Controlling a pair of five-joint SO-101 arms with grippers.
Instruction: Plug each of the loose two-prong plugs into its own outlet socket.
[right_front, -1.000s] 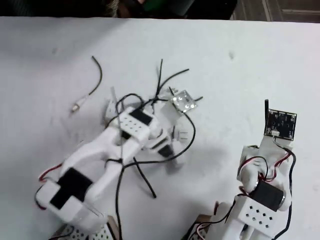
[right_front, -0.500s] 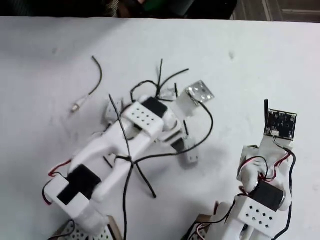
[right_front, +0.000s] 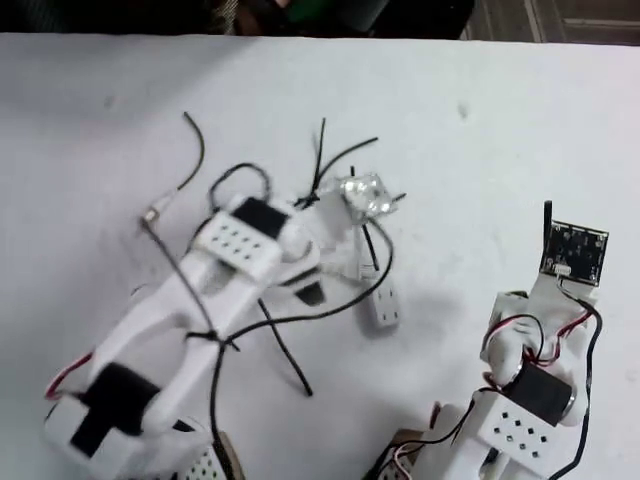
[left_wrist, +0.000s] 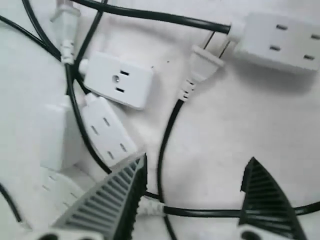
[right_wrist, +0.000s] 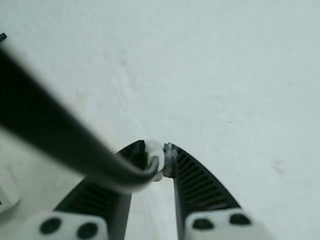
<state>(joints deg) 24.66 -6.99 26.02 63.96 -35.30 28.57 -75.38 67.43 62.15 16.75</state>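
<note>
Since half a second ago my left arm has swung back from the socket block (right_front: 383, 305), which has kept its place on the table (right_front: 480, 120). My right arm has slid a little farther from the block too. From above, my left arm lies across the tangle of black cables (right_front: 290, 355) beside the block.

Up close, my left wrist camera makes the details plain. My left claw (left_wrist: 197, 159) gapes wide and holds nothing. A loose two-prong plug (left_wrist: 205, 62) lies just beside the block's cable end, prongs toward it and not in any slot. Two more outlets (left_wrist: 117, 80) lie past that plug, farther from the block.

My right claw (right_wrist: 160, 150), well apart from the block, is pinched almost closed on a small white cable end (right_wrist: 156, 156). Its black cable (right_wrist: 50, 125) rises toward the lens.
</note>
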